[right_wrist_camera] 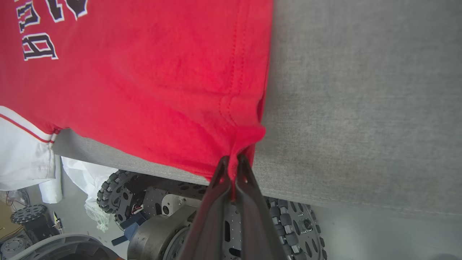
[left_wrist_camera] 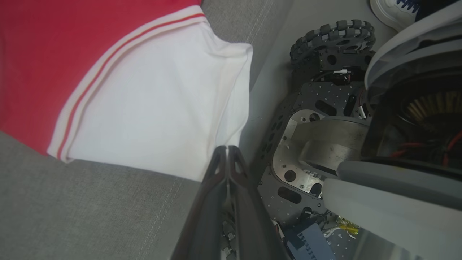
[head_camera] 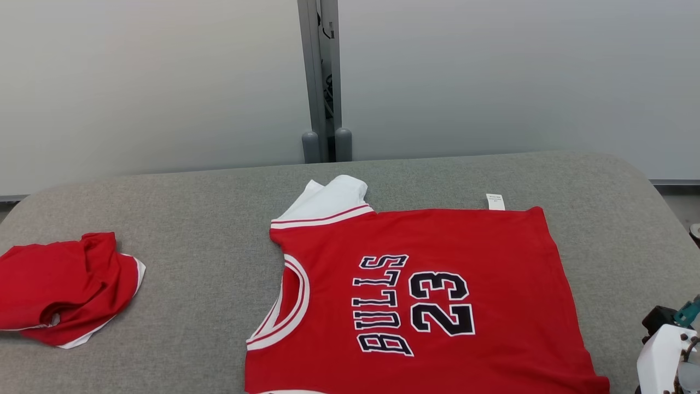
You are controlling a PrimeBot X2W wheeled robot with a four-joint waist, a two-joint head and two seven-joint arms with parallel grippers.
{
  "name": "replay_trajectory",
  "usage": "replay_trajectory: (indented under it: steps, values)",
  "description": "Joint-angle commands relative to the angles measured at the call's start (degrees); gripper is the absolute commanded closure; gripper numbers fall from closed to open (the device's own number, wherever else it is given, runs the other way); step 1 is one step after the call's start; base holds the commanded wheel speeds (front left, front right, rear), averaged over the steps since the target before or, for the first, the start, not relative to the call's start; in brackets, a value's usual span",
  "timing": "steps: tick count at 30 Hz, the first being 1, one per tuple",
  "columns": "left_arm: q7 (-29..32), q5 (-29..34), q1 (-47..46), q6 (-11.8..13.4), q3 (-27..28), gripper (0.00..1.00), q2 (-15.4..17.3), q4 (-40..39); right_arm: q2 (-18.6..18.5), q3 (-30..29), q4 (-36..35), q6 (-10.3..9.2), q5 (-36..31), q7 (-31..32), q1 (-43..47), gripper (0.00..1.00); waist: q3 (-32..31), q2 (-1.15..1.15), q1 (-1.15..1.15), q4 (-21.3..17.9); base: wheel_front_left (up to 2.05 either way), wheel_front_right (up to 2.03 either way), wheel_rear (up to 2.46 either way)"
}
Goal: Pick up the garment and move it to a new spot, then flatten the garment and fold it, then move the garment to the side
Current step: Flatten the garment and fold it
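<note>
Flattening nearly done on the jersey (head_camera: 437,284), no fold yet.
Clamped on the red hem corner with the right gripper (right_wrist_camera: 233,159), right at its fingertips by the table (right_wrist_camera: 361,108) edge. Over at the left gripper (left_wrist_camera: 227,148), pressed together, tips against the white sleeve (left_wrist_camera: 158,108), pinch on cloth unclear. Folding and shifting aside left to do. Added by the head view: tag (head_camera: 495,201) and a crumpled red garment (head_camera: 60,284), well off from both grippers.

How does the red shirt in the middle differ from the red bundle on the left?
The shirt lies spread flat; the bundle is crumpled. The shirt shows BULLS 23 lettering; the bundle shows none. The shirt covers more table than the bundle. Both are red with white trim.
</note>
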Motion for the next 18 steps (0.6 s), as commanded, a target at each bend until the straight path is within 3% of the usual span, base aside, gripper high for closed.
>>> replay_trajectory:
  steps: [1,18]
  values:
    - [0.39,-0.46,0.43,-0.08,0.10,1.00,0.36,-0.18,-0.46,0.22,0.29,0.01,0.43,0.77,0.70,1.00,-0.05,0.00,0.00,0.02,0.00,0.00,0.00]
    - [2.65,-6.43,0.80,-0.09,0.08,1.00,1.42,-2.03,-1.59,1.36,-0.01,0.01,2.30,4.45,1.94,1.00,-0.58,0.00,0.00,0.17,0.00,0.00,0.00]
